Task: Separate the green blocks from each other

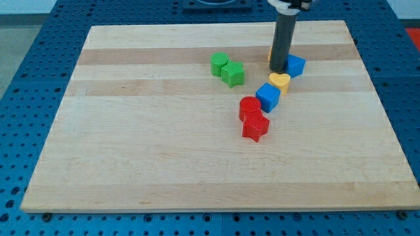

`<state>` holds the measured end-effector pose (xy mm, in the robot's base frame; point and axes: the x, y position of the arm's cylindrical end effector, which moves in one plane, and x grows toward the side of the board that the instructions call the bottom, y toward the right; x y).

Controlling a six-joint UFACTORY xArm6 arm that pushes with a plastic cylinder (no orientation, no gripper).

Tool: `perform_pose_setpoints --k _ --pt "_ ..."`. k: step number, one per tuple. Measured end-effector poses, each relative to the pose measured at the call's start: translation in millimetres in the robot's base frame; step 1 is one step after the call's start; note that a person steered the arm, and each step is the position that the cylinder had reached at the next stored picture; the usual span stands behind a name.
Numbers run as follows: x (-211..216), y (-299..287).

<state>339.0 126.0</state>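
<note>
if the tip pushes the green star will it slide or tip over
The green star looks low and flat-bottomed, so it probably slides rather than tips. It seems to touch the green block, which may get dragged along. My tip is off to the view's right.

Blocks: two green (pixel 226 69), two blue (pixel 268 97), two red (pixel 252 117), two yellow (pixel 280 81).

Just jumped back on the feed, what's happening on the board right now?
My tip rests at the view's upper right, against a blue block, well right of the two green blocks, which sit touching, not yet separated. A yellow heart, another blue block and two red blocks trail below.
</note>
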Motion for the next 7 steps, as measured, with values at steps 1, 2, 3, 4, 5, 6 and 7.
perform_pose_setpoints --k 1,2,3,4,5,6,7 --pt "0 9" --pt "0 6" --pt "-6 -2" --pt "-9 -13" --pt "-9 -50" --pt "-9 -97" --pt "-3 -136"
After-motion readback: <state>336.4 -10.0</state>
